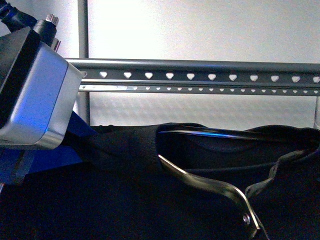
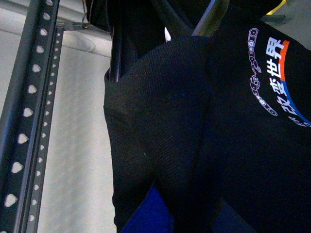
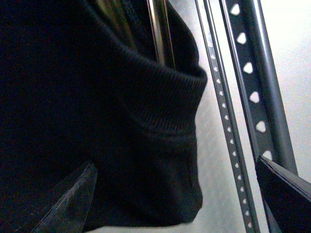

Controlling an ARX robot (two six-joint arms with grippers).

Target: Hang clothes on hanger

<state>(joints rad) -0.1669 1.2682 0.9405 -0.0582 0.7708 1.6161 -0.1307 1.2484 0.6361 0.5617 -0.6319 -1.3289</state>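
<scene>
**A:** Where is the T-shirt?

**B:** The black T-shirt [image 1: 150, 200] lies below the hanger rail [image 1: 200, 75], on the camera's side of it. I see no contact between the two. Its ribbed collar [image 3: 165, 92] gapes open, and a chrome clothes frame [image 1: 202, 180] runs through the opening.

**A:** Any print?

**B:** Yes. The left wrist view shows a chest print [image 2: 272, 73] of white characters with orange and blue marks.

**A:** And the rail itself?

**B:** It runs level across the front view with one row of heart-shaped holes. A thinner strip [image 1: 200, 89] with smaller holes sits just beneath it. A grey upright post [image 1: 83, 30] stands behind the rail near its left end, and a pale wall [image 1: 200, 30] is behind that.

**A:** What about the end effectors?

**B:** The right end effector [image 3: 175, 162] is spread wide. Its dark fingers [image 3: 73, 204] stand well apart with the collar edge between them. One finger overlaps the cloth and the other is clear of it, close beside the rail. It grips nothing that I can see.

**A:** And the left one?

**B:** Only the left arm's housing [image 1: 35, 95] shows, grey and black, in front of the rail's left end. A blue part [image 1: 55, 155] under it reaches against the shirt. Whether the left end effector is wide or closed, I cannot tell.
</scene>
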